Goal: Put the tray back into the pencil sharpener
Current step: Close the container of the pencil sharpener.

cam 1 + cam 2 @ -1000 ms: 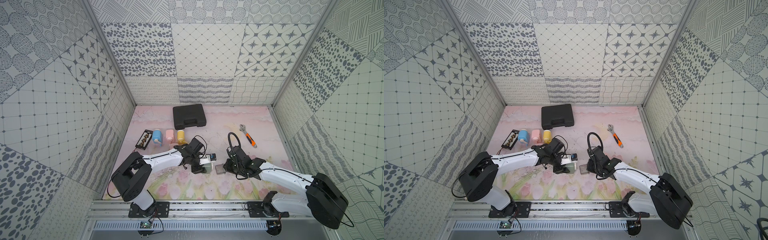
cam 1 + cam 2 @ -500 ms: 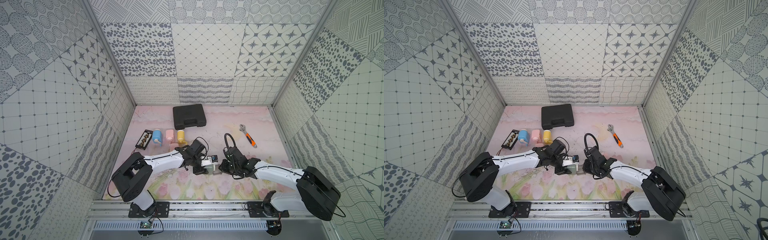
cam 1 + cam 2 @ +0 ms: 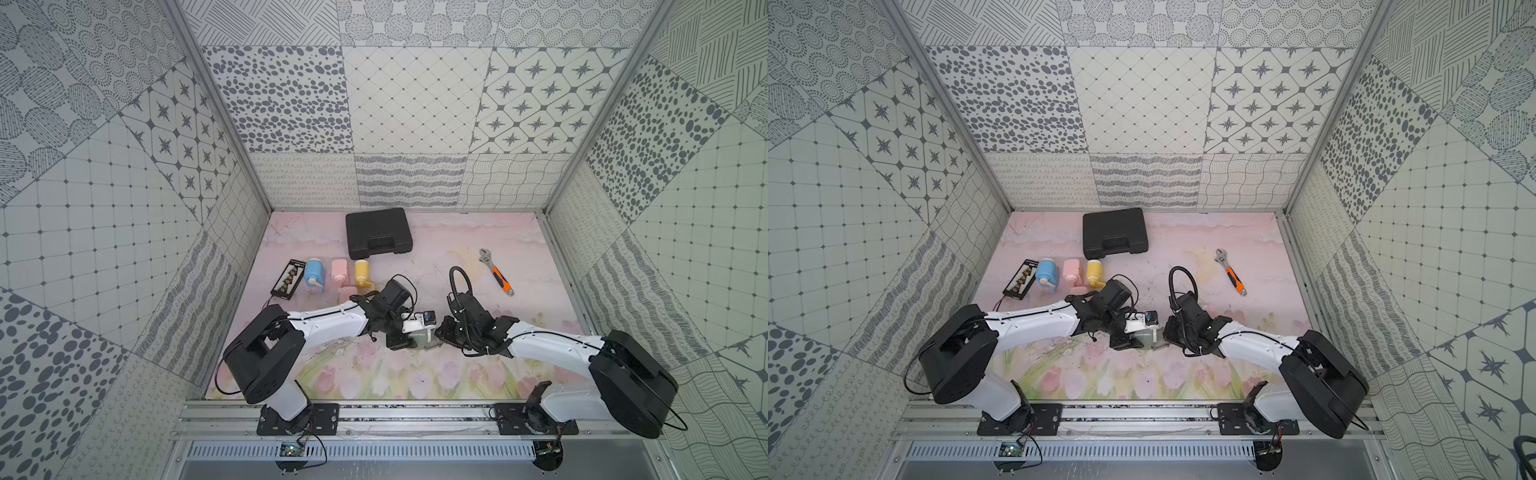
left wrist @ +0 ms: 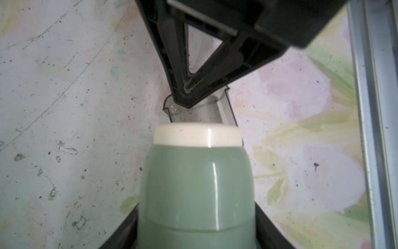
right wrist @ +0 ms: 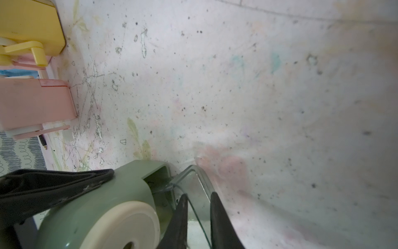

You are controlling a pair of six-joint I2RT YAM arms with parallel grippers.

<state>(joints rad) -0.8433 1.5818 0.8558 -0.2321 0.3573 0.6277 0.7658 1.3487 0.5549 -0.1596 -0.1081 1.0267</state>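
Note:
The pencil sharpener (image 3: 417, 335) is sage green with a cream end cap. It lies on the mat at front centre in both top views, and my left gripper (image 4: 196, 226) is part open around its body (image 4: 197, 179). The tray (image 5: 193, 179) is a clear plastic drawer. Its leading end sits in the sharpener's open slot (image 5: 158, 179), and the rest still sticks out toward the right arm. My right gripper (image 5: 198, 207) is shut on the tray's outer end, with one finger (image 4: 193, 71) inside it. In a top view the tray (image 3: 1160, 338) bridges the two grippers.
Blue (image 3: 313, 272), pink (image 3: 340, 270) and yellow (image 3: 361, 271) sharpeners stand in a row at back left beside a black abacus-like box (image 3: 288, 279). A black case (image 3: 378, 232) lies further back. An orange-handled wrench (image 3: 496, 277) is at the right. A metal rail (image 3: 374, 415) runs along the front.
My right gripper has moved left with the tray until its end entered the sharpener's slot. The left arm and the sharpener have barely shifted.

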